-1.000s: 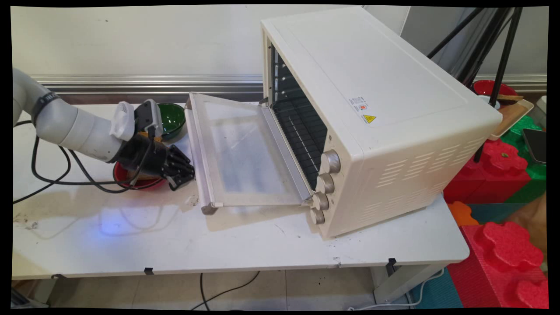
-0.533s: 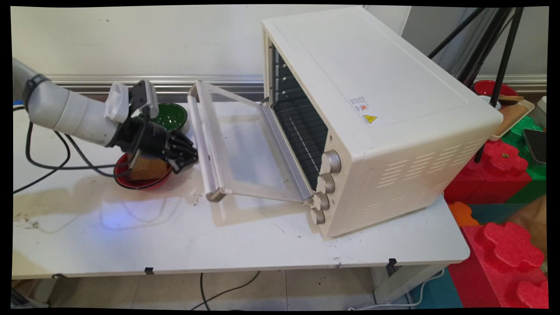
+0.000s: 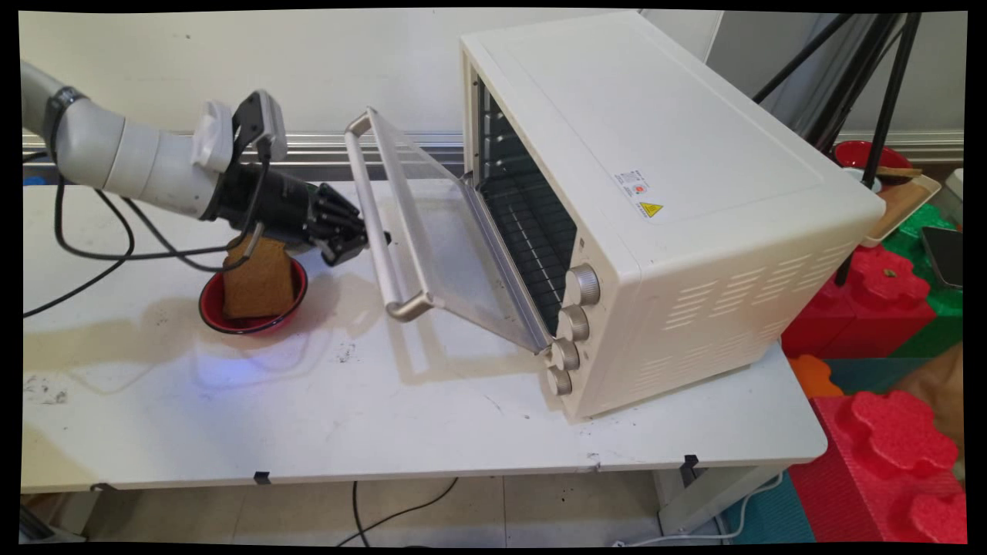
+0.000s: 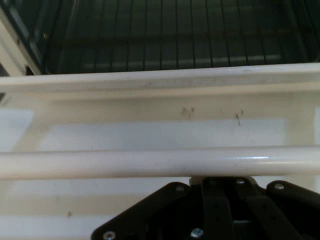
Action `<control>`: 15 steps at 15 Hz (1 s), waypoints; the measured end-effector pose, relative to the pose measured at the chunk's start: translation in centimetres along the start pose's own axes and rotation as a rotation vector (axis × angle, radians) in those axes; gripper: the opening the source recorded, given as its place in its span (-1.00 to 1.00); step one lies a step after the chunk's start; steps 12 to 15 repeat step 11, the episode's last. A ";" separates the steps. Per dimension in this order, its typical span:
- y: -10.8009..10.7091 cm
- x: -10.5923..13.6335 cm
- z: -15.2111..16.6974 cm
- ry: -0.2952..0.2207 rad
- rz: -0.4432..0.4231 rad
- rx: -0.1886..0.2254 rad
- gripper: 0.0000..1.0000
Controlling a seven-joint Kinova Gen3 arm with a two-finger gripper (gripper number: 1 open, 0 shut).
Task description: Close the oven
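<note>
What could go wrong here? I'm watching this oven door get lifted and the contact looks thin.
The gripper meets the door handle from below without clearly enclosing it, so the half-raised oven door might slip off and drop. The bread slice standing in the red bowl sits right under the wrist and hanging cables, which could snag or tip it.

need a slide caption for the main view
Gripper at the handle of the toaster oven's half-raised door, above bread in a red bowl.

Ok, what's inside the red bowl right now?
A brown bread slice stands upright in the red bowl, leaning on its far rim. The bowl's bottom behind the slice is hidden.
</note>
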 end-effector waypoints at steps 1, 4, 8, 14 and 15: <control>-0.2 0.5 0.1 0.011 0.003 0.002 -1.00; -0.6 1.7 0.2 0.038 0.009 0.006 -1.00; -1.7 4.2 0.8 0.092 0.037 0.010 -1.00; -2.2 5.3 1.0 0.112 0.047 0.013 -1.00; -2.2 5.3 1.0 0.112 0.047 0.013 -1.00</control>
